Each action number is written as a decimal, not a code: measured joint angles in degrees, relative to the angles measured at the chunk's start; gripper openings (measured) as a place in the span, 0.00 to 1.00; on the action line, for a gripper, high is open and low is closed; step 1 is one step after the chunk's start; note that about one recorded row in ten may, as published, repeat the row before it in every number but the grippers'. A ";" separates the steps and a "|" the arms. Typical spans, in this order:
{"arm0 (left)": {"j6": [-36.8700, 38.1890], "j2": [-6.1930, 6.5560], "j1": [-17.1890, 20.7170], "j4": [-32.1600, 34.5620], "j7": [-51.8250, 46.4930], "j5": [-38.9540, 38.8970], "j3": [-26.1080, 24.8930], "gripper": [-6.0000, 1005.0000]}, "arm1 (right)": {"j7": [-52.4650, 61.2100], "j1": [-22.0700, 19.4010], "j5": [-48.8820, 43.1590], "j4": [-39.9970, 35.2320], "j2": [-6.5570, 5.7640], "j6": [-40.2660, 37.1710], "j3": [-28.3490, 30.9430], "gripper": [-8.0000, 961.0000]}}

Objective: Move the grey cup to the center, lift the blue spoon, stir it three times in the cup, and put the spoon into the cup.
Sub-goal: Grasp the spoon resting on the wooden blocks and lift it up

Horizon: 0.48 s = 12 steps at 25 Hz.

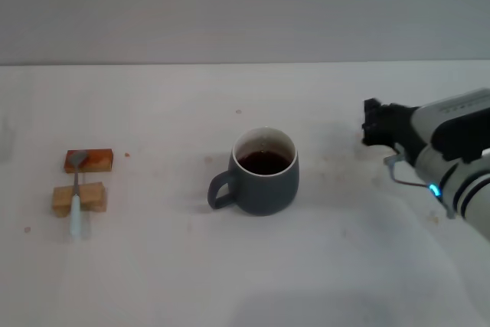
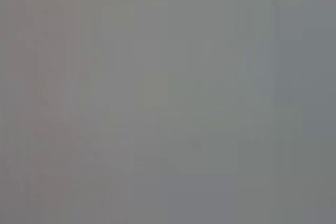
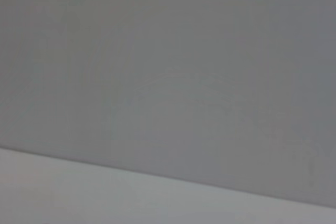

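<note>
White table [image 1: 153,281] fills frame below grey wall [image 1: 230,5] | right gripper [image 1: 373,124] mid-right, arm cut off, fingers' spread unreadable | grey cup [image 1: 260,178] centre, dark liquid inside | blue spoon [image 1: 76,197] lower left across two wooden blocks [image 1: 88,161] | left arm unseen.
</note>
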 joint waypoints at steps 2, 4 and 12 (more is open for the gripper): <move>-2.54 0.03 1.52 -2.81 0.34 0.01 1.04 0.64 | -0.01 0.51 -0.01 -0.76 -0.08 -0.15 0.21 0.02; -10.58 0.11 4.95 -10.38 1.39 0.02 2.16 0.64 | -0.02 1.40 -0.03 -1.83 -0.12 -0.29 0.34 0.03; -22.72 0.14 13.49 -24.25 1.98 0.10 8.22 0.63 | -0.09 3.29 -0.10 -4.06 -0.36 -0.44 1.22 0.03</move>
